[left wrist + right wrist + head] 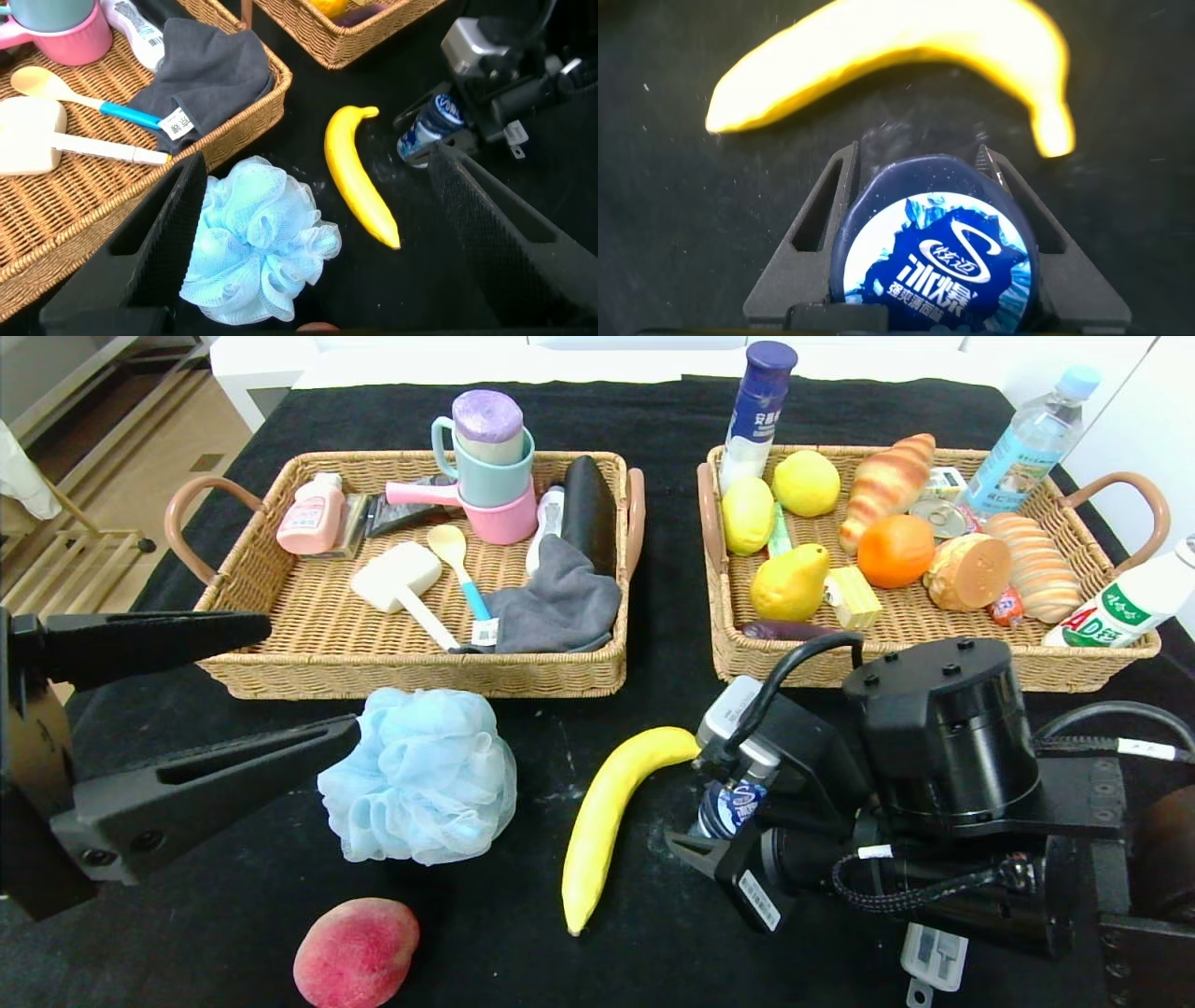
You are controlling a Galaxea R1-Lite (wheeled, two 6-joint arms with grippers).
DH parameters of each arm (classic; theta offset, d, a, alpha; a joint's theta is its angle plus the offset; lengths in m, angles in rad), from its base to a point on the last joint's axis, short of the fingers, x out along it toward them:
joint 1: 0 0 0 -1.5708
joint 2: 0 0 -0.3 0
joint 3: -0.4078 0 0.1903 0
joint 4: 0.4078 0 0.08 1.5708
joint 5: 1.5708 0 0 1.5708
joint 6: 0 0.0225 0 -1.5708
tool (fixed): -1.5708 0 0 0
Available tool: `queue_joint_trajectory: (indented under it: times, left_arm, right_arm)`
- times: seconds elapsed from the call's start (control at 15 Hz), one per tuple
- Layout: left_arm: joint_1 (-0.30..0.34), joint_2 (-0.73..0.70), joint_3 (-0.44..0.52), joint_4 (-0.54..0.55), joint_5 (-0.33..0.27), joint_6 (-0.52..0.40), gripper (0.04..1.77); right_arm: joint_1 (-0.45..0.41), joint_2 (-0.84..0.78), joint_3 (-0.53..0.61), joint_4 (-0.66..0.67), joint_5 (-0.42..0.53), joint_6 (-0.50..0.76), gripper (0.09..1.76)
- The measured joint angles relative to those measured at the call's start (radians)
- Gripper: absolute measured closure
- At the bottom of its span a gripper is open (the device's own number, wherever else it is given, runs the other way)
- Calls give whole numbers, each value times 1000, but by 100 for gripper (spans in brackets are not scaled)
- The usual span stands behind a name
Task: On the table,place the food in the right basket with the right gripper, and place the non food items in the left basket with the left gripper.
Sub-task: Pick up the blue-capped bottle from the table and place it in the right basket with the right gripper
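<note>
My right gripper [721, 823] is low over the table in front of the right basket [934, 660]. It is shut on a small round blue container [734, 803] with a blue-and-white lid [938, 247], held between both fingers beside the stem end of a yellow banana [611, 812]. I cannot tell whether the container rests on the table. My left gripper [313, 681] is open and empty, above and beside a light blue bath pouf [420, 779] in front of the left basket [411, 677]. A red peach [357, 952] lies near the front edge.
The left basket holds cups, a spoon, a grey cloth [560, 602] and a pink bottle. The right basket holds lemons, a pear, an orange, breads and bottles. A water bottle [1027, 439] and a milk bottle [1120, 607] stand at its right side.
</note>
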Motion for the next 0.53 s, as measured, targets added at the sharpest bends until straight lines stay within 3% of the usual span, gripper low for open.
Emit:
queue_joint_trajectory:
  times: [0.53]
  left_arm:
    - [0, 1, -1, 1, -1, 0, 9]
  right_arm:
    - [-49, -113, -40, 19, -34, -3, 95]
